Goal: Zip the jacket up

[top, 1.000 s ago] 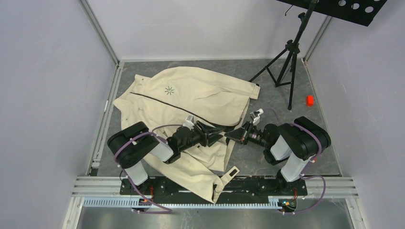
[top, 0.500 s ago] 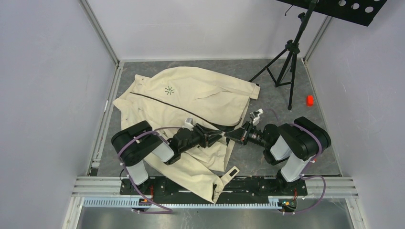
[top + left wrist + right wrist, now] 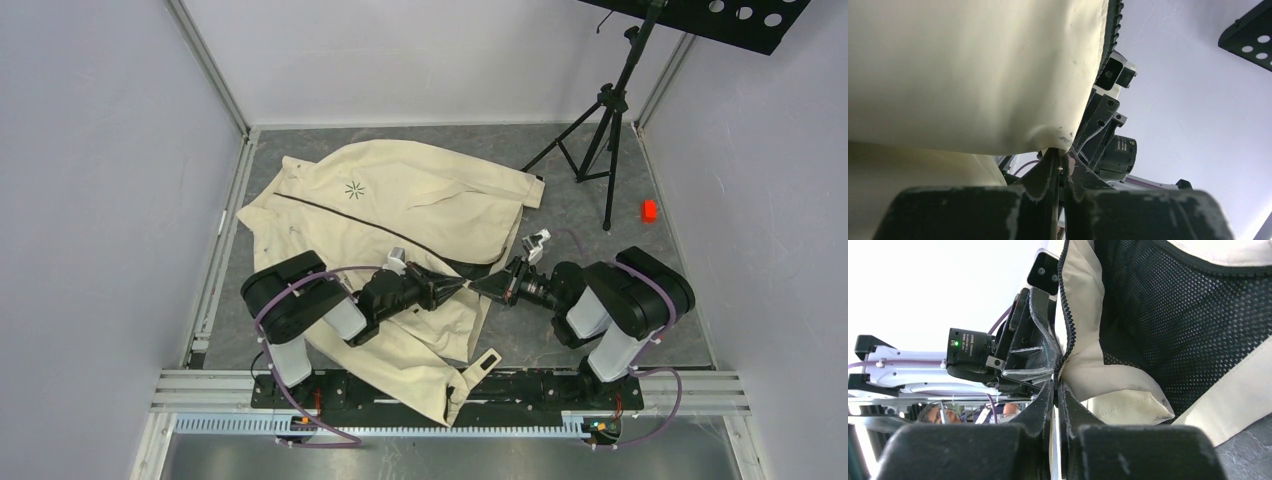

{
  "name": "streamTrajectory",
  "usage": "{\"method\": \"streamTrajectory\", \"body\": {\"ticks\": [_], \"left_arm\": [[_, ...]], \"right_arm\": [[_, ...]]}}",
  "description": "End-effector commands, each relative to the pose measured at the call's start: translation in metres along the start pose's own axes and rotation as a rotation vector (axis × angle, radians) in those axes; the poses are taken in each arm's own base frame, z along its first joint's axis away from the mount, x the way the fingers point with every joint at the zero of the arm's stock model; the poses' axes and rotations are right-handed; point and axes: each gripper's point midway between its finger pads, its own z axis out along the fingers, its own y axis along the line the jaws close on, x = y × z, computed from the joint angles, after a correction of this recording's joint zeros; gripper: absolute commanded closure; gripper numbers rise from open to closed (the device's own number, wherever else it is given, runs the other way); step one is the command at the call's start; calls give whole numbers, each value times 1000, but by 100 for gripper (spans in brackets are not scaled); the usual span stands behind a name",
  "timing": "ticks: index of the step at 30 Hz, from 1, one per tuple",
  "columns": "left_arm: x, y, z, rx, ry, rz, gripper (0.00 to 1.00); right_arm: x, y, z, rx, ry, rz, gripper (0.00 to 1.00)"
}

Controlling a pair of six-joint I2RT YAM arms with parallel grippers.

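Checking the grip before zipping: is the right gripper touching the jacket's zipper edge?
Touching. The right wrist view shows the right gripper shut on the zipper edge of the jacket, which runs down between the closed fingertips.

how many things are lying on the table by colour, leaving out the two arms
cream: 1 (jacket)
black: 1 (tripod stand)
red: 1 (small block)
total: 3
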Motion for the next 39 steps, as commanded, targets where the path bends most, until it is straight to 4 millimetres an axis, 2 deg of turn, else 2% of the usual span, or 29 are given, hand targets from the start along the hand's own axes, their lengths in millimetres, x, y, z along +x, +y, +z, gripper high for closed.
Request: {"method": "streamTrajectory", "body": {"ticks": [1, 2, 6, 9, 12, 17, 21, 27, 31, 36, 39], "left_arm": [[4, -21, -6, 136, 7, 116, 94], [6, -22, -6, 152, 19, 162, 96], [20, -15, -7, 160, 105, 321, 98], [22, -6, -10, 142, 122, 417, 98], [21, 2, -9, 106, 124, 483, 98], [19, 7, -5, 41, 124, 524, 98], [18, 7, -4, 25, 122, 517, 98], [17, 9, -6, 16, 116, 501, 98], [19, 8, -5, 19, 128, 493, 98], [20, 8, -4, 20, 132, 488, 98], [21, 10, -3, 15, 139, 484, 98]], "right_arm": [[-10, 52, -9, -216, -53, -286, 80], [-11, 44, -9, -186, -50, -312, 70], [-27, -3, -13, 32, -27, -414, 51], [-51, -40, -18, 249, -4, -518, 44], [-76, -56, -25, 373, -9, -549, 43], [-104, -60, -19, 385, -8, -535, 50], [-120, -75, -18, 466, 0, -573, 56], [-127, -79, -19, 476, 6, -667, 53], [-132, -81, -22, 486, -2, -729, 46], [-134, -72, -14, 420, -11, -755, 47], [-135, -65, -14, 405, -24, -785, 52]]}}
